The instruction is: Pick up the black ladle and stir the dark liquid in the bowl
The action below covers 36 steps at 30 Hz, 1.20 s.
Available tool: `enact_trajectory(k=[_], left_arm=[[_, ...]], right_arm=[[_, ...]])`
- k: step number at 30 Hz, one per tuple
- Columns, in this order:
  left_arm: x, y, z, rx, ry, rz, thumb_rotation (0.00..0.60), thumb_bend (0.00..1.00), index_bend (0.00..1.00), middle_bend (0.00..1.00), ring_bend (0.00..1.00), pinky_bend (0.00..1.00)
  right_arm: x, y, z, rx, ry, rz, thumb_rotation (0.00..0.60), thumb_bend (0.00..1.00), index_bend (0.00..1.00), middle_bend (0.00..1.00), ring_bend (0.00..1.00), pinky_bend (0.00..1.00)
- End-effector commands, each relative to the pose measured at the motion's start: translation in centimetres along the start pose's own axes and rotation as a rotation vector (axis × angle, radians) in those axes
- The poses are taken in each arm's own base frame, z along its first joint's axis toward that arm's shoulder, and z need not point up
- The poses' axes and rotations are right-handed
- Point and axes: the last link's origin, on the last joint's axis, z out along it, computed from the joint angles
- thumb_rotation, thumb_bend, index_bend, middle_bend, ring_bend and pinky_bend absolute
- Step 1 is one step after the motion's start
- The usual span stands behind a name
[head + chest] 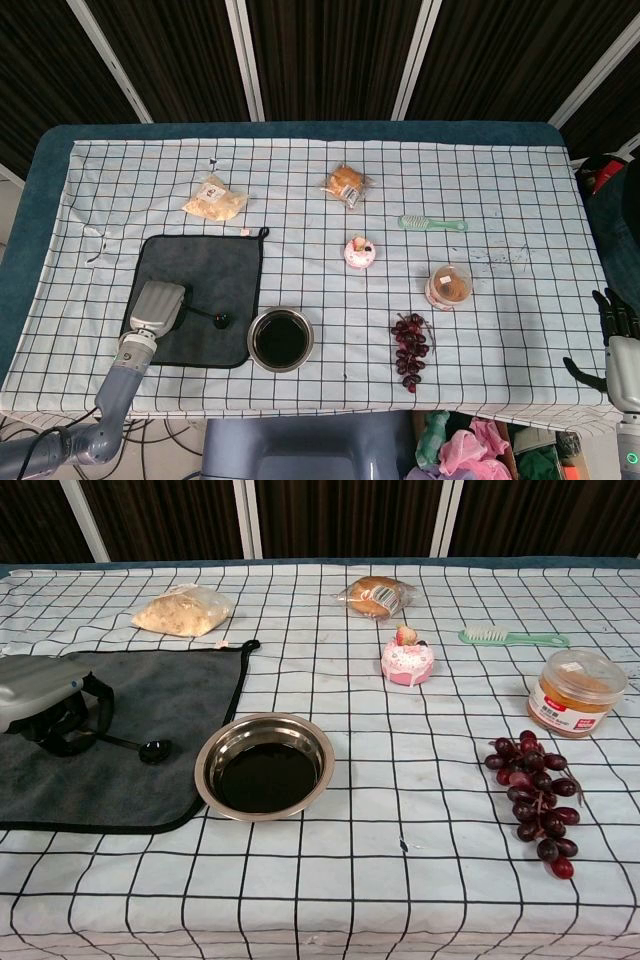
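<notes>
Over the grey mat point(130, 770) at the near-left part of the table point(520, 300) I have my left hand point(45, 700), palm down, with its dark fingers point(70, 725) curled under the pale shell. From beneath those fingers the black ladle point(145, 748) sticks out toward the bowl: its thin handle runs out from under the hand and ends in the small round scoop, which lies flat on the mat. The fingers appear to be wrapped on the handle end, though the chest view hides the exact contact, so I cannot tell whether the hand truly has hold of it. The scoop rests on the mat just beside the mat's right edge, near the bowl point(265, 765) but apart from it.

That bowl, a shiny metal one, stands on the checked cloth just off the mat's near-right corner, close to the table's near edge, with the dark liquid point(262, 778) lying flat inside it.

My right hand point(615, 330) shows only in the head view, past the table's near-right corner, dark fingers spread and holding nothing.

Further right on the cloth I see a bunch of grapes point(535, 800), a jar point(575, 692), a pink cake point(407, 660) and a green brush point(512, 637).
</notes>
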Motion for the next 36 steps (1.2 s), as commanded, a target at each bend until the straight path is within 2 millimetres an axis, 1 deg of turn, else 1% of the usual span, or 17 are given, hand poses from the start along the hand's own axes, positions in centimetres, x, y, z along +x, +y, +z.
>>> enact_trajectory(k=[1,14,27,36], left_arm=[[0.00,-0.01,-0.01,0.000,0.000,-0.001,0.600,0.42,0.55,0.87,0.77,0.74],[-0.11,-0.28,-0.04,0.009,-0.004,-0.003,0.600,0.42,0.57,0.88,0.78,0.74],[-0.08,-0.34,0.04,0.008,-0.008,-0.006,0.600,0.46,0.57,0.88,0.78,0.74],[0.42,-0.23,0.07,0.002,-0.004,-0.013,0.600,0.47,0.57,0.89,0.78,0.74]], right_arm=[[-0.01,-0.01,0.01,0.000,0.000,0.000,0.600,0.11,0.03,0.01,0.06,0.22],[-0.09,-0.14,0.00,0.004,-0.004,0.001,0.600,0.11,0.03,0.01,0.06,0.22],[-0.02,-0.11,-0.02,0.003,-0.001,0.003,0.600,0.11,0.03,0.01,0.06,0.22],[0.11,-0.07,-0.07,0.003,0.003,0.004,0.600,0.11,0.03,0.01,0.06,0.22]])
